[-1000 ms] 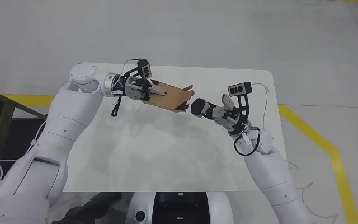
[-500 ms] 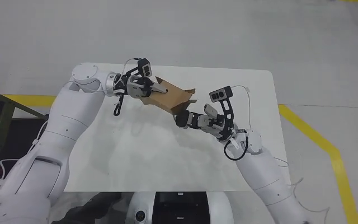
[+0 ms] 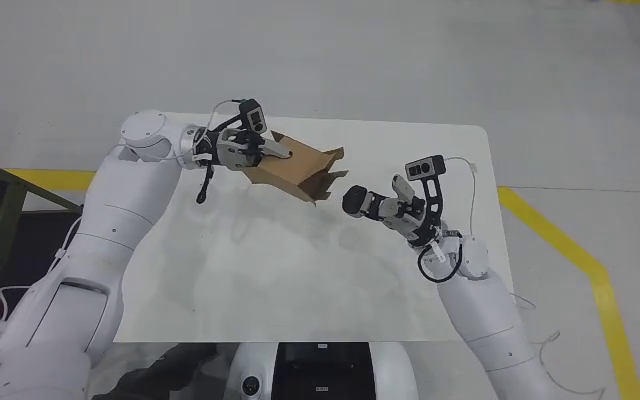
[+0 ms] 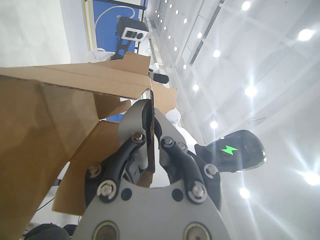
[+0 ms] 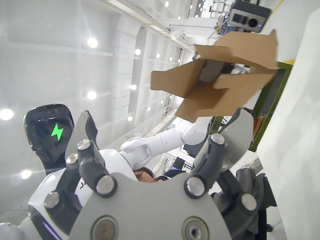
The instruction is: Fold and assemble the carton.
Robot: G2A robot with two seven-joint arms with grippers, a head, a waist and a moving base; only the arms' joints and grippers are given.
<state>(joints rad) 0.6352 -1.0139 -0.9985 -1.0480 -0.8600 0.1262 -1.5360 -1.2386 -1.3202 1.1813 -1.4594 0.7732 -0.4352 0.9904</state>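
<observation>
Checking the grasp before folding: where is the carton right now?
Top view: the carton is over the table's far side, left of centre, clamped in the left gripper, its flapped end facing the open right gripper close by.

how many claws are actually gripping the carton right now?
1. The left claw is clamped on an edge of the carton. The right claw is open and sits apart from the carton's open, flapped end, touching nothing.
</observation>
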